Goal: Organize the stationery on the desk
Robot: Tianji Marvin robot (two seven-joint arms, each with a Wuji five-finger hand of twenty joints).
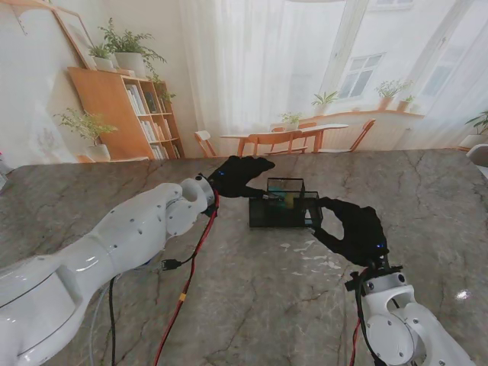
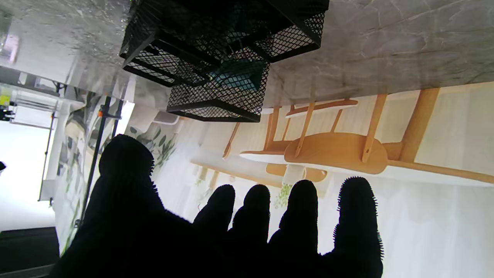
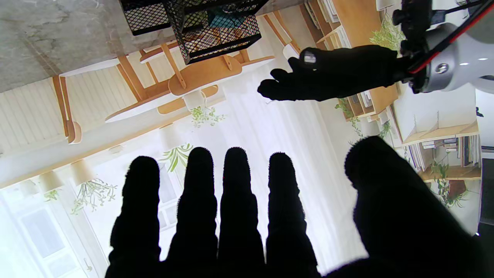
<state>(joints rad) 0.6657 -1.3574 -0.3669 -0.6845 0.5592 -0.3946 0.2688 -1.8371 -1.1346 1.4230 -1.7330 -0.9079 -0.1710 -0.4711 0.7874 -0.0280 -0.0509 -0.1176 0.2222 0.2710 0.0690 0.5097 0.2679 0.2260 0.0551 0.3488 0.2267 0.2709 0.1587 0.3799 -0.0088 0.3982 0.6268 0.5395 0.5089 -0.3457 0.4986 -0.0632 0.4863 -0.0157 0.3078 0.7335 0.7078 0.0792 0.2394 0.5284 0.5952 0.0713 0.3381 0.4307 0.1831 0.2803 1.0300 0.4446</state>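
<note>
Grey marble tabletop [image 1: 252,297], backdrop print of a bright room with bookshelf [image 1: 130,110], wooden chairs and curtained windows behind it. Black mesh desk organizer [image 1: 284,204] sits near the tabletop centre, farther from me than the right wrist, about level with the left; something teal and a bit of yellow show inside it, too small to identify.

Left arm [image 1: 114,244] white, comes in from the lower left, forearm angled toward the organizer, red and black cables hanging under it. Left hand [image 1: 238,175] black-gloved, just left of the organizer's far corner, fingers extended toward it and spread, holding nothing. Contact with the mesh: cannot tell from the stand view; the left wrist view shows the fingertips [image 2: 357,204] apart from the organizer [image 2: 216,58], raised off the tabletop.

Right arm [image 1: 404,328] rises from the lower right. Right hand [image 1: 354,229] black-gloved, just right of the organizer and nearer to me, fingers stretched toward its right end, thumb apart. Right wrist view: four fingers [image 3: 235,185] straight and side by side with small gaps, thumb wide, nothing gripped; organizer [image 3: 200,27] and left hand [image 3: 332,73] both visible past them.
</note>
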